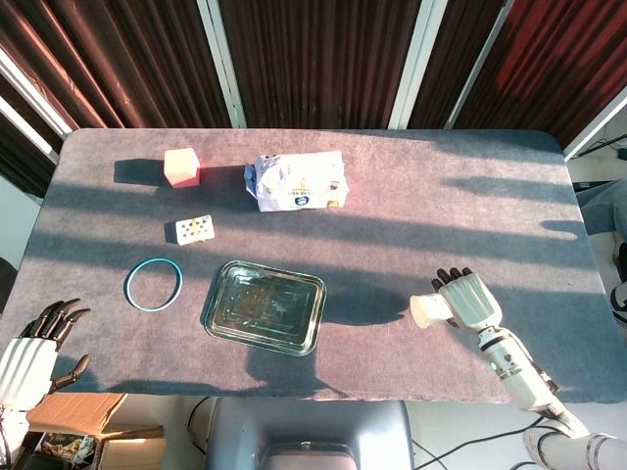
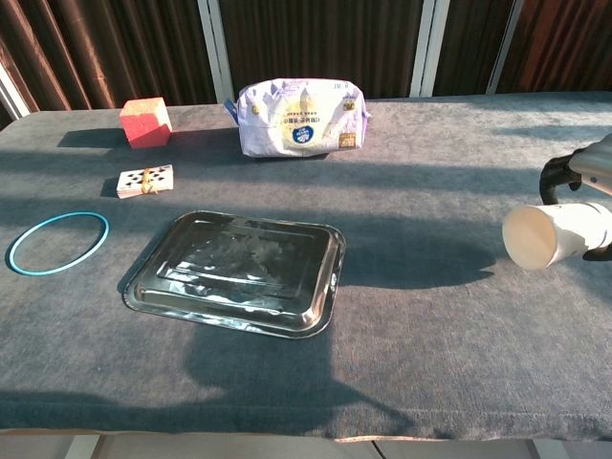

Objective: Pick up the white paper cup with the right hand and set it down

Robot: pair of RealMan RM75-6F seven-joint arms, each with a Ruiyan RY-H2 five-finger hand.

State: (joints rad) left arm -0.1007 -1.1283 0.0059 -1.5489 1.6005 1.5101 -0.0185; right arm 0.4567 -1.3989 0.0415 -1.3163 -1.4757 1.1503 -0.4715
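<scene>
my right robot hand (image 1: 468,298) has its fingers wrapped round the white paper cup (image 2: 555,234), held sideways; thin-walled and light, probably crushes easily, so gentle squeeze mid-body

Hardly any writing can be made out. The white and lilac packet (image 2: 300,117) near the far edge of the table (image 2: 430,363) carries a round blue emblem in the middle of its front and some small print along its top and right end, but the letters are too small and blurred to read in either view. The small card (image 2: 145,180) toward the table's left side shows rows of dark marks, also unreadable.
</scene>
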